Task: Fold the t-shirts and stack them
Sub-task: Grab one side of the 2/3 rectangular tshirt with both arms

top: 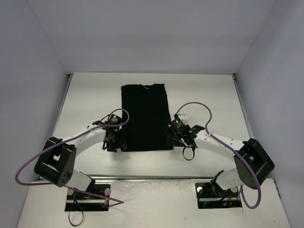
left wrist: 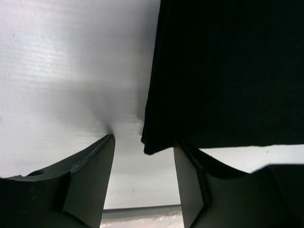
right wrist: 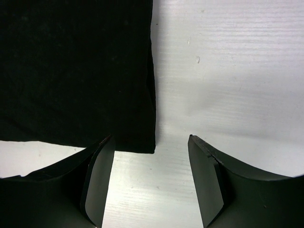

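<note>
The black t-shirt (top: 145, 116) lies flat on the white table as a tall folded rectangle, neck end far, hem near. My left gripper (top: 115, 139) sits at its near left corner, open and empty; in the left wrist view (left wrist: 144, 142) the shirt's corner (left wrist: 152, 145) lies between the fingers. My right gripper (top: 175, 134) sits at the near right corner, open and empty; in the right wrist view (right wrist: 151, 140) the shirt's corner (right wrist: 140, 142) lies in the gap, about midway between the fingers. No logo shows.
The white table (top: 209, 95) is walled by grey panels at the back and sides. Purple cables (top: 194, 107) loop over both arms. The arm bases stand at the near edge.
</note>
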You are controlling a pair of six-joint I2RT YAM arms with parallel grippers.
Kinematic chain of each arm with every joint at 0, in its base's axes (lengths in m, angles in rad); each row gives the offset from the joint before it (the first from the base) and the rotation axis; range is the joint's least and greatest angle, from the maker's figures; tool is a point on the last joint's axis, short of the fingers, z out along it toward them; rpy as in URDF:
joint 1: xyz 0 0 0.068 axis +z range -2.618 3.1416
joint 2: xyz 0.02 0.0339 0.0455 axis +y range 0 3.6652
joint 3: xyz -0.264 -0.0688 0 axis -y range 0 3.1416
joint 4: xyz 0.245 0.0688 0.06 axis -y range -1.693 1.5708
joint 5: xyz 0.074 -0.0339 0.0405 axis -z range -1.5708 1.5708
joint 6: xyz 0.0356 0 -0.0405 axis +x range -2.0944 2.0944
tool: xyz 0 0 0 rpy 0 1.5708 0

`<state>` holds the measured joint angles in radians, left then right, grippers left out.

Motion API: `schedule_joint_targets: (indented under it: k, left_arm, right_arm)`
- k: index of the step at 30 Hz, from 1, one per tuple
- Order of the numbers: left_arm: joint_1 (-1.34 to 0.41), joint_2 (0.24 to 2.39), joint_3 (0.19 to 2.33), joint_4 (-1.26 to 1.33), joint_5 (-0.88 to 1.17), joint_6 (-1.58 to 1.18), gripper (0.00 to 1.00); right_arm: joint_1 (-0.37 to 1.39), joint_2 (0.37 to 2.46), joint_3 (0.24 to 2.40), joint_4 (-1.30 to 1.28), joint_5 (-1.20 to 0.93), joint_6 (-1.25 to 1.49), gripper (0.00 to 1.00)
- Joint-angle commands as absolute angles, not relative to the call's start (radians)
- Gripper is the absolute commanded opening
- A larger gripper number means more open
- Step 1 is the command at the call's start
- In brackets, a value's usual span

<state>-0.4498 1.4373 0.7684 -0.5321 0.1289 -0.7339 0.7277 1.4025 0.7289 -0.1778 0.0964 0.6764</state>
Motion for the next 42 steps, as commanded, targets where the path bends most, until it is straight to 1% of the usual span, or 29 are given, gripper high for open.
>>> schedule_joint_targets:
  k: [1, 3, 5, 7, 9, 10, 12, 13, 19, 22, 29, 30, 36, 38, 40, 41, 42]
  left_arm:
    - [-0.436, 1.485, 0.779, -0.463, 0.110, -0.712, 0.48]
    - [-0.436, 1.506, 0.774, -0.453, 0.114, -0.712, 0.45]
    - [-0.436, 1.516, 0.770, -0.453, 0.119, -0.715, 0.38]
    - [-0.436, 1.520, 0.756, -0.452, 0.124, -0.718, 0.28]
    - [-0.436, 1.514, 0.737, -0.446, 0.126, -0.722, 0.14]
    - [-0.435, 1.511, 0.730, -0.442, 0.129, -0.723, 0.09]
    - [-0.436, 1.507, 0.719, -0.439, 0.134, -0.724, 0.02]
    - [-0.436, 1.507, 0.717, -0.438, 0.136, -0.724, 0.00]
    - [-0.436, 1.500, 0.722, -0.432, 0.163, -0.720, 0.00]
    - [-0.436, 1.493, 0.723, -0.433, 0.169, -0.721, 0.00]
    - [-0.436, 1.490, 0.729, -0.432, 0.183, -0.720, 0.00]
    - [-0.436, 1.491, 0.730, -0.434, 0.184, -0.718, 0.00]
    - [-0.426, 1.502, 0.733, -0.444, 0.184, -0.697, 0.00]
    - [-0.415, 1.496, 0.735, -0.450, 0.183, -0.685, 0.00]
    - [-0.399, 1.488, 0.739, -0.459, 0.187, -0.670, 0.00]
    - [-0.391, 1.480, 0.745, -0.469, 0.189, -0.659, 0.00]
    - [-0.383, 1.469, 0.752, -0.483, 0.190, -0.647, 0.00]
  right_arm:
    - [0.738, 1.406, 0.729, -0.138, 0.101, 0.699, 0.60]
    - [0.741, 1.410, 0.722, -0.133, 0.103, 0.706, 0.60]
    - [0.745, 1.417, 0.717, -0.130, 0.103, 0.713, 0.60]
    - [0.750, 1.428, 0.713, -0.124, 0.102, 0.721, 0.60]
    - [0.756, 1.448, 0.714, -0.117, 0.108, 0.728, 0.60]
    - [0.761, 1.457, 0.715, -0.112, 0.109, 0.733, 0.60]
    - [0.769, 1.480, 0.723, -0.097, 0.106, 0.743, 0.60]
    - [0.774, 1.494, 0.726, -0.094, 0.104, 0.748, 0.60]
    - [0.835, 1.587, 0.749, -0.093, 0.091, 0.812, 0.60]
    - [0.866, 1.611, 0.717, -0.098, 0.074, 0.855, 0.57]
    - [0.895, 1.558, 0.661, -0.209, 0.140, 0.891, 0.55]
    - [0.894, 1.553, 0.657, -0.218, 0.151, 0.888, 0.53]
    - [0.894, 1.549, 0.641, -0.240, 0.163, 0.888, 0.32]
    - [0.894, 1.536, 0.638, -0.250, 0.171, 0.884, 0.17]
    - [0.889, 1.521, 0.636, -0.263, 0.181, 0.874, 0.05]
    - [0.884, 1.512, 0.638, -0.269, 0.187, 0.865, 0.01]
    - [0.879, 1.500, 0.643, -0.277, 0.193, 0.852, 0.00]
